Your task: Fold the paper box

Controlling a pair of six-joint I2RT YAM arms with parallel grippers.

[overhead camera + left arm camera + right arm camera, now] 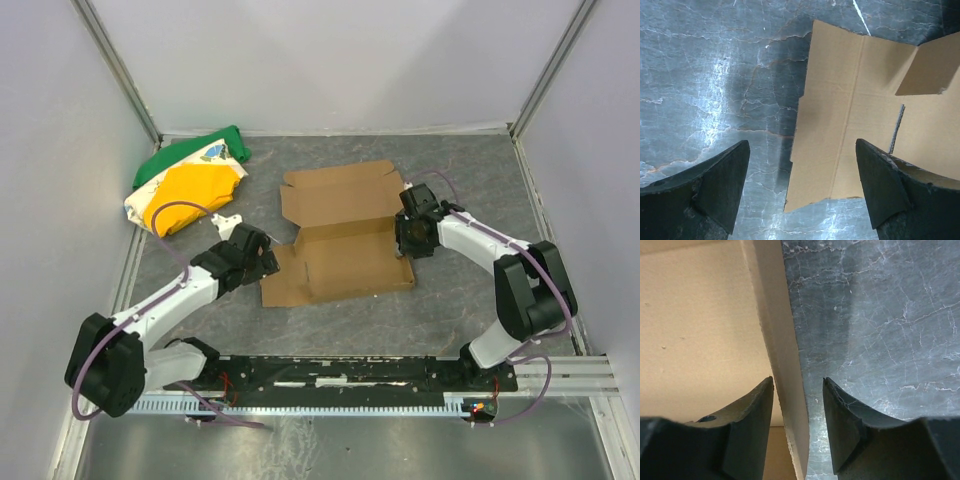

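Two grippers sit at opposite ends of the paper box point(340, 235). The box lies partly formed at the ctr of the grey table point(450, 320): far lid panel flat and open, middle tray w/ low walls raised, near-left panel flat.

The left gripper point(268, 262) is just beside the box's left edge. In the wrist view its fingers point(715, 190) are spread very wide. The flat panel's edge lies below and btwn them, and it has hold of nothing.

The right gripper point(408, 238) is at the box's right wall. In its wrist view the jaws are approx half apart and astride the upright wall point(777, 340). A strip of table shows btwn the wall and the outer finger point(850, 430), so there is no pinch. The inner finger is v. close to the wall; contact can't be told.

Left arm: elbow low at near-left, white forearm slanting far and right, wrist tipped down at the table. Right arm: elbow raised at the right side, forearm running left and far, wrist pointing down over the wall.

A green, yellow and white cloth bundle point(190, 180) lies far-left, apart from the box.
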